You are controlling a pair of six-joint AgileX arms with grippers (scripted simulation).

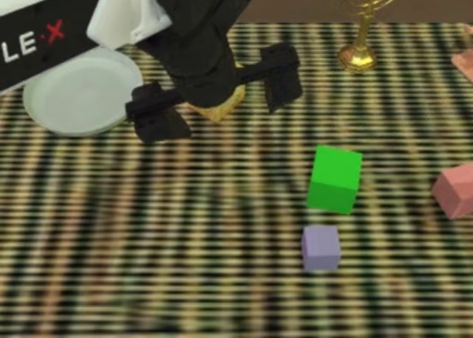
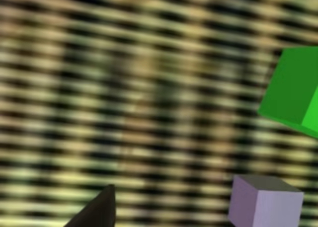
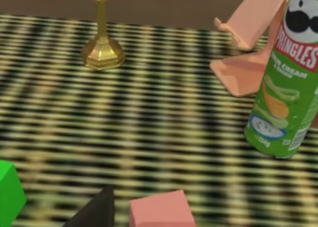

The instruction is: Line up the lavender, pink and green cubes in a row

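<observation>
The green cube (image 1: 335,177) rests on the striped cloth right of centre, and the lavender cube (image 1: 321,247) sits just in front of it with a small gap. Away from both, the pink cube (image 1: 454,191) lies at the right edge. My left gripper (image 1: 218,94) hangs open and empty at the back, well behind and left of the green cube. The left wrist view shows one of its fingers (image 2: 99,212) with the lavender cube (image 2: 266,202) and green cube (image 2: 293,88) off to one side. One right gripper finger (image 3: 99,212) shows beside the pink cube (image 3: 161,212), not touching it.
A white plate (image 1: 81,90) lies at the back left. A yellow object (image 1: 222,109) sits partly hidden under my left gripper. A gold candlestick (image 1: 360,53) and a pink stand (image 1: 465,61) are at the back right, and a green Pringles can (image 3: 285,83) stands near the stand.
</observation>
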